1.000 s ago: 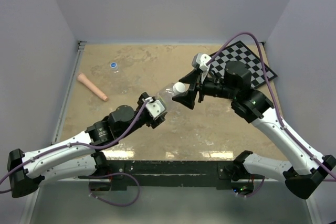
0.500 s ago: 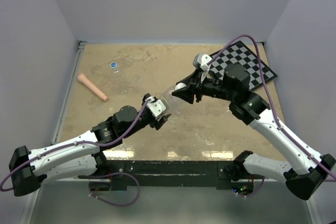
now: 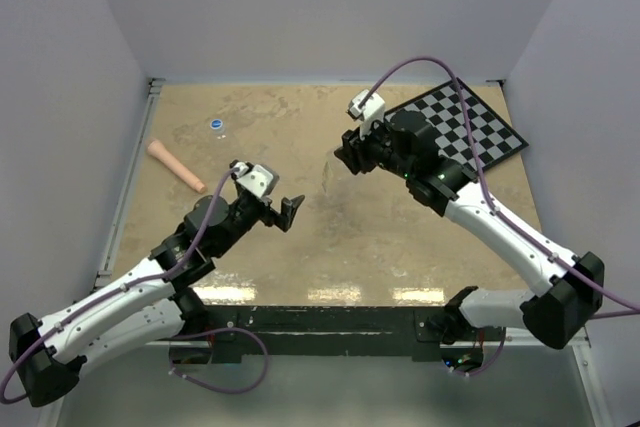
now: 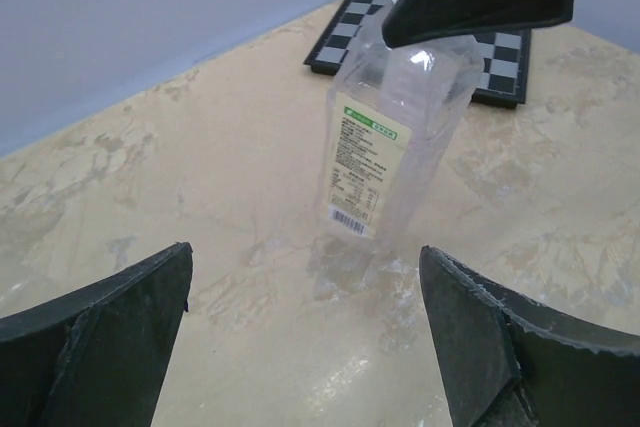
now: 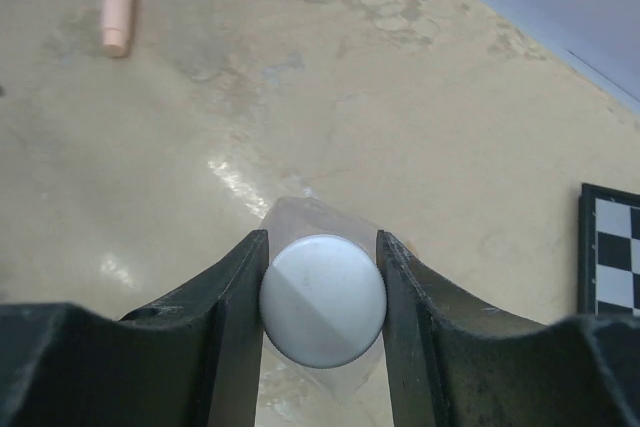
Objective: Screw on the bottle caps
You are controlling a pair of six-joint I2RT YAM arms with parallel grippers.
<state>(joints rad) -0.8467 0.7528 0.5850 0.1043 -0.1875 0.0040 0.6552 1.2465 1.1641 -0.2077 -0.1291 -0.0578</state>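
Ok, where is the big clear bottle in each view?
Top external: big clear bottle, faint, mid-table, just below-left of the right arm's jaws.
Left wrist: centre, standing, label towards the camera.
Right wrist: only its clear shoulder, under the white cap gripped in the jaws.
Shared landmark: the checkerboard.

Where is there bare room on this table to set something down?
Bare tabletop: the back strip between the blue cap and the checkerboard, and the front middle between the two arms. Crowded: the centre, where the right tool grips the white cap on the bottle, facing the open left tool.
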